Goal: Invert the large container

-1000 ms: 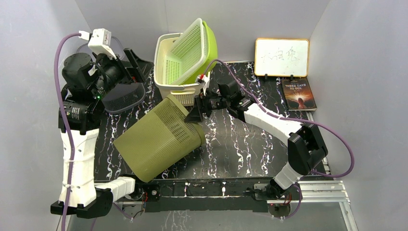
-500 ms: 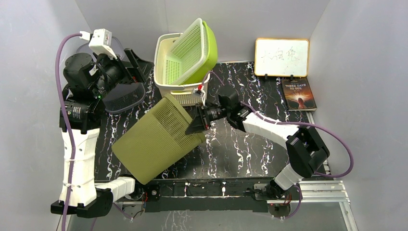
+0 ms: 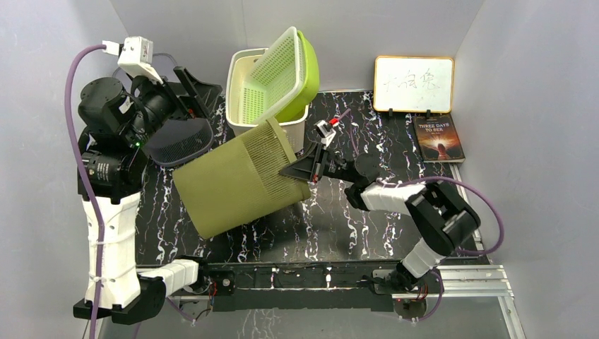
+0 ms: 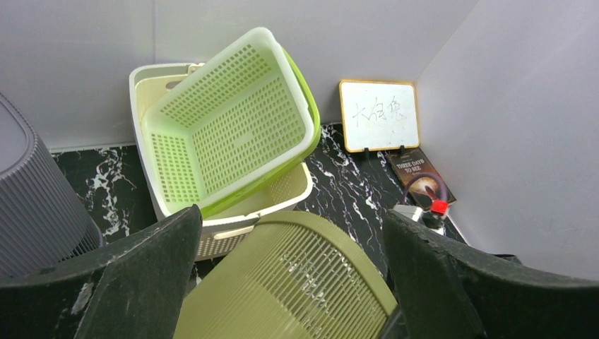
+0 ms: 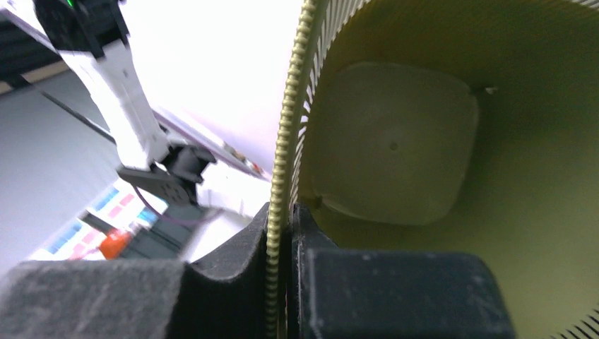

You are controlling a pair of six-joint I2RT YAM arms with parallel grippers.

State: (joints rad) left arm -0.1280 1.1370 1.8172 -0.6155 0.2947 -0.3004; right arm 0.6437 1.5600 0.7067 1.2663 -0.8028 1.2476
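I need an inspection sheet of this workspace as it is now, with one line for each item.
Surface: black marbled table; no spill seen.
Job's things: olive bin lies tilted on its side, mouth toward the right arm; not yet upside down.
Clutter: white basket with a green basket tilted in it; grey bin at the left; whiteboard and book at the back right.
Hands: right hand shut on the olive bin's rim; left hand open, raised, holding nothing.
Cables: one purple cable along each arm.
Surroundings: plain grey walls; metal rails along the front edge; blurred coloured items beyond the table.
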